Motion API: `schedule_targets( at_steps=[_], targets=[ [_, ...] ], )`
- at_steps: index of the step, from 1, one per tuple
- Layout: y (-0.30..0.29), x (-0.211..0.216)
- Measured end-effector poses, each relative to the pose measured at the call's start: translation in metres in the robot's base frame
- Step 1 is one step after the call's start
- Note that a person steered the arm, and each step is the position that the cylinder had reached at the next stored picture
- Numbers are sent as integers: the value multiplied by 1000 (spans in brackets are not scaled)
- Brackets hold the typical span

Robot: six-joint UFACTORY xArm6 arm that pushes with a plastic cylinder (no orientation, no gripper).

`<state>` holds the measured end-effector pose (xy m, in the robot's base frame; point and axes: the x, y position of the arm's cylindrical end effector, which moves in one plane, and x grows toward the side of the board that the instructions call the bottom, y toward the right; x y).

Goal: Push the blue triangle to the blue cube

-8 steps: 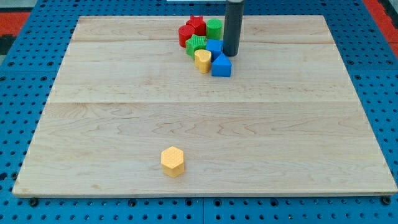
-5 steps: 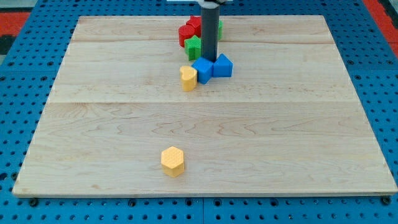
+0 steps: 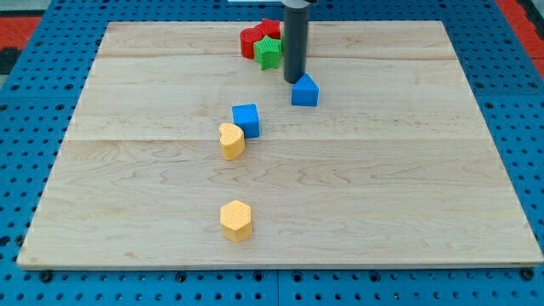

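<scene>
- Camera view, the only one: pale wooden surface (image 3: 408, 195) filling most of the frame, blue pegboard (image 3: 25, 153) around its edges.
- No end effector on this arm, so nothing to open, close or hold; only a straight dark rod coming down from the top edge, a little right of centre.
- My tip (image 3: 294, 81) down at the surface in the upper centre, just above and slightly left of the blue triangle (image 3: 305, 90), close to its upper left edge; contact cannot be told.
- Blue triangle in the upper centre, right of the rod's foot, standing alone.
- Blue cube (image 3: 246, 120) lower and to the left of the triangle, apart from it, with bare wood between the two.
- Yellow heart-shaped block (image 3: 230, 140) touching or just beside the cube's lower left corner.
- Yellow hexagonal block (image 3: 235, 220) alone in the lower centre, well apart from everything else.
- Cluster at the top edge, left of the rod: red blocks (image 3: 252, 39), shapes unclear, and a green block (image 3: 269, 51) with a ridged top just beside the rod.
</scene>
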<state>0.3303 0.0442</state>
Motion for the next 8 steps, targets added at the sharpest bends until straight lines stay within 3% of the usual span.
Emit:
schedule_targets(
  at_steps=[1, 2, 4, 6, 8],
  targets=[
    [2, 33],
    [25, 13],
    [-4, 76],
    [31, 77],
    [33, 112]
  ],
)
